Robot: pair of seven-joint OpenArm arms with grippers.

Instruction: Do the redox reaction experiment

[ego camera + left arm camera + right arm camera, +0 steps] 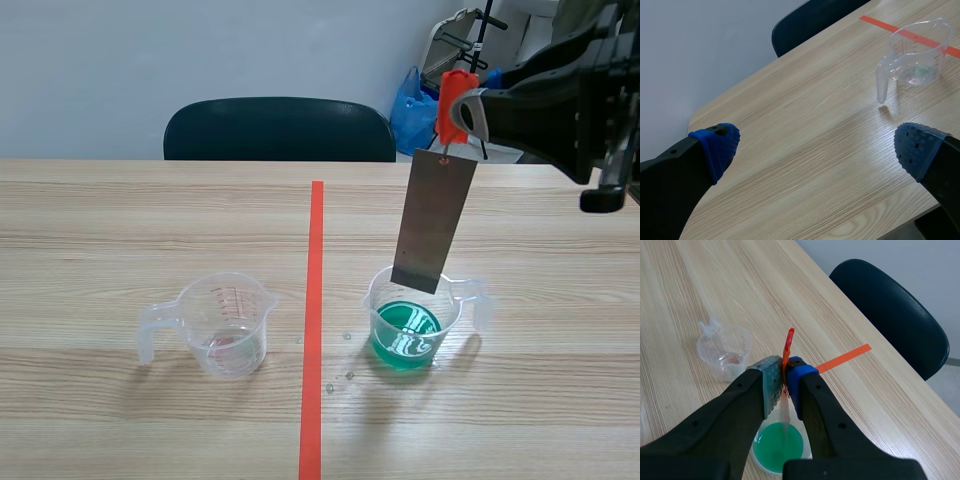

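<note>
A clear measuring cup [415,320] holding green liquid [405,335] stands right of the tape line. A grey metal strip [434,220] with an orange-red clip [454,100] on top hangs just above this cup, its lower end near the rim. My right gripper [784,382] is shut on the clip [788,347], with the green liquid [778,446] straight below. A second clear cup [225,322], nearly empty, stands left of the line; it also shows ahead of my left gripper [815,145] as the clear cup [916,57]. The left gripper is open over bare table.
A dark chair [280,128] stands behind the table's far edge. A blue bag [410,110] and equipment sit at the back right. Small droplets [345,360] lie on the table near the green cup.
</note>
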